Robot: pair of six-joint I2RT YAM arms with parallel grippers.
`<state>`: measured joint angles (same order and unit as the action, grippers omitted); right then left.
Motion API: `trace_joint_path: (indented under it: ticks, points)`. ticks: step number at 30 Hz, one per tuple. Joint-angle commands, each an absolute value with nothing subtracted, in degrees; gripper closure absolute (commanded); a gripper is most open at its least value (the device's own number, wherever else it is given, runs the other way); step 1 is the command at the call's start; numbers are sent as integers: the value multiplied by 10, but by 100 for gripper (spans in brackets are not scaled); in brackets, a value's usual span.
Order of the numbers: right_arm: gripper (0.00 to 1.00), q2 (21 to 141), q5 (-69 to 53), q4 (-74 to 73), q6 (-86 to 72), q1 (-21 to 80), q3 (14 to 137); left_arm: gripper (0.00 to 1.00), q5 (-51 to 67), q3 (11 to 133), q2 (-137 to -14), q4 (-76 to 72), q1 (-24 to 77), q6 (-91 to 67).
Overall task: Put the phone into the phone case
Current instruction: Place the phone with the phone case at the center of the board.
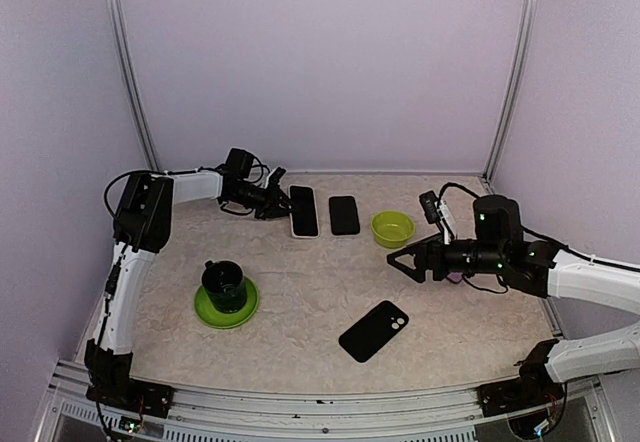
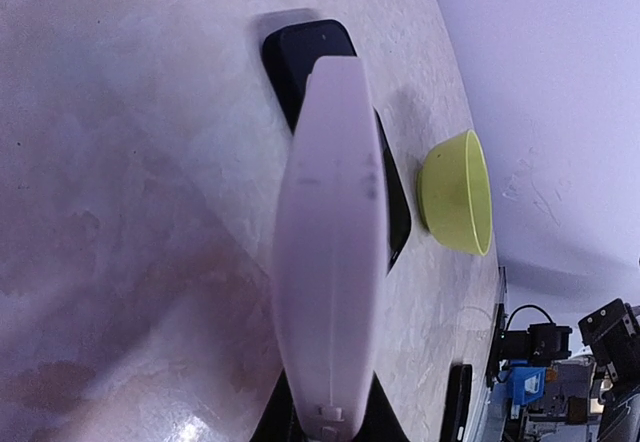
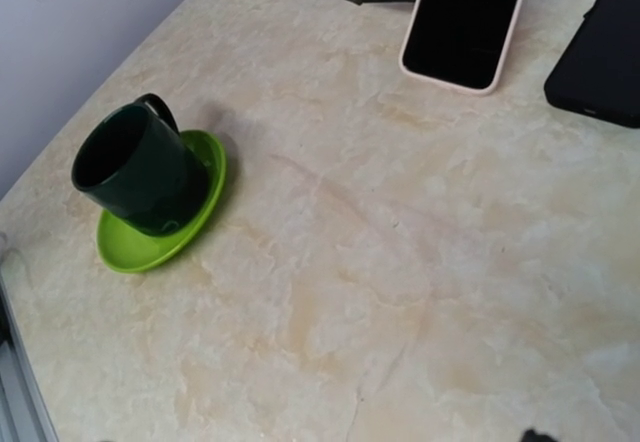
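Green on the far left: a dark green mug [image 1: 223,284] sits on its lime-green saucer [image 1: 247,312], well out of the play. Moving right, the left gripper [image 1: 278,203] is pinched tight on the long edge of the pale pink-rimmed phone with the black screen [image 1: 303,211], over at the far side of the marbled beige table [image 1: 300,292]. The left wrist view shows that pale rim edge-on between the fingers, though whether the phone is lifted clear of the surface is hard to tell. Just beside it, not touching, lies a plain black rectangular slab [image 1: 344,215], and then a small yellow-green bowl [image 1: 393,228]. Next comes the right gripper [image 1: 408,260], hovering with jaws spread wide and holding nothing. Nearer the front, alone, lies a black phone-shaped piece with a camera cluster in one corner [image 1: 373,331]. Whether this or the slab is the case cannot be told from these views. By the look of it, the grasp is made and is about to be released.
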<state>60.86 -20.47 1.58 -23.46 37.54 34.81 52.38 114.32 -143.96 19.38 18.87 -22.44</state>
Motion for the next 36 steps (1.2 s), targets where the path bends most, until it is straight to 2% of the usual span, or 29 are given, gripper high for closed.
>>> trace_joint_path:
  ticks: [1,11,12,14,18,36]
  points:
    - [15,613,-201,32,-238,369,337,100,524,1171,-1453,157,182,-221]
    - [15,625,-209,46,-243,369,332,94,518,1207,-1473,177,182,-209]
    - [15,625,-209,46,-243,369,331,92,513,1208,-1476,179,181,-208]
    - [15,625,-208,47,-243,369,330,82,504,1205,-1477,176,181,-211]
    - [15,627,-208,49,-244,369,329,74,502,1207,-1485,165,181,-220]
    - [15,642,-213,60,-245,369,327,67,484,1200,-1496,107,182,-266]
